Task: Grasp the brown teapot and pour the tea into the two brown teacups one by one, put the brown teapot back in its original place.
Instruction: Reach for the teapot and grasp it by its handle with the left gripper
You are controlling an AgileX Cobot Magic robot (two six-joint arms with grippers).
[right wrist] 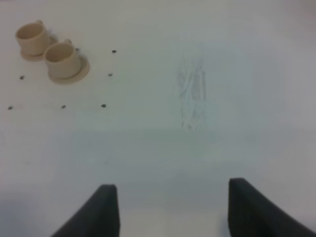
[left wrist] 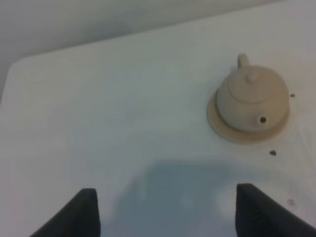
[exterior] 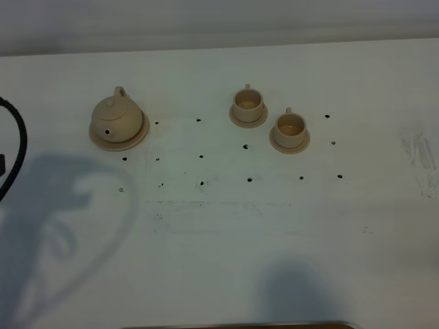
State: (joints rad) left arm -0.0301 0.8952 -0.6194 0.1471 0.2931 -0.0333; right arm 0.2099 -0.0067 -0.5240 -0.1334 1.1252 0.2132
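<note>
Item: brown teapot (exterior: 116,116), lid on, upright in the upper left of the exterior view, seated on its large saucer (exterior: 120,146); spout toward the lower left, loop handle toward the top edge. Item: first teacup (exterior: 247,103), upright on a small saucer (exterior: 247,123), just right of centre in the upper half. Item: second teacup (exterior: 290,126), upright on its own small saucer, just beside the first, lower and to the right; both well apart from the teapot. Surface: white table (exterior: 219,226), marked with scattered black dots (exterior: 202,156) and a faint scuff (exterior: 420,154) at the right edge. Black cable (exterior: 19,137) at the left edge. Left gripper (left wrist: 168,217): jaws spread wide, nothing between them. Right gripper (right wrist: 173,212): jaws likewise released, empty.
</note>
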